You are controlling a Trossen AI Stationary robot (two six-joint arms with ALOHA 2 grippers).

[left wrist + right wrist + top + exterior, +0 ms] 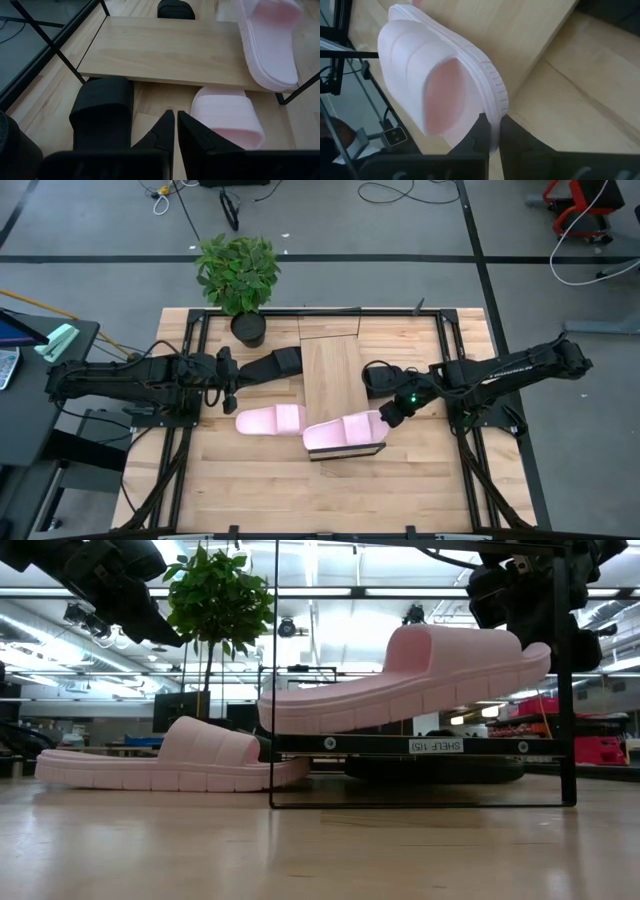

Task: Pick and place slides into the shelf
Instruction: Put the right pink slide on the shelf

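Left hand (175, 131), fingers nearly together, sits near shelf (170, 50) edge. Black slide (102, 112) and pink slide (226, 116) lie on worktop (45, 107), toes under shelf. 2nd pink slide (270, 42) rests on shelf; another black slide (176, 9) beyond it.

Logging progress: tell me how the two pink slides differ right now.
The pink slide on the shelf rests tilted on the shelf, pinched at its edge by the right gripper; the pink slide on the table lies flat on the table, untouched, beside the shelf. Both share colour and shape.
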